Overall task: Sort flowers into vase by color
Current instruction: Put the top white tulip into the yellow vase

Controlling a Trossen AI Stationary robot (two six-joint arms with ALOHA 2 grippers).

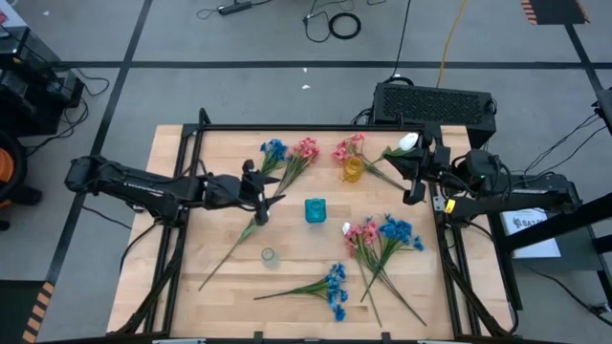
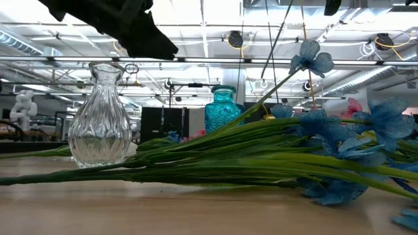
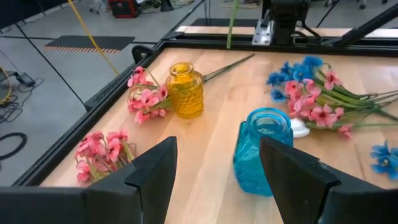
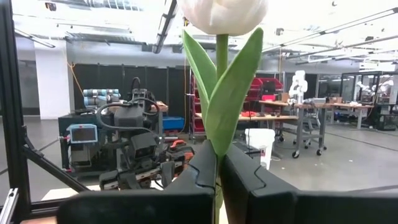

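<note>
White tulip-like bud on a thin green stem (image 4: 221,14) is clamped in the right gripper (image 4: 217,167), whose dark fingers are shut on the stem just below the leaves; the stem stands upright, its long axis across the fingers; in the high view this gripper (image 1: 413,164) hangs over the table's far right edge. The clear ribbed glass vase (image 1: 269,255) lies well apart from it, toward the near left, past the teal glass vase (image 1: 315,210) and nearer the left arm; the yellow glass vase (image 1: 353,170) is just beside the right gripper. The left gripper (image 3: 214,171) hovers with fingers wide apart, holding nothing, and faces the teal vase.
</note>
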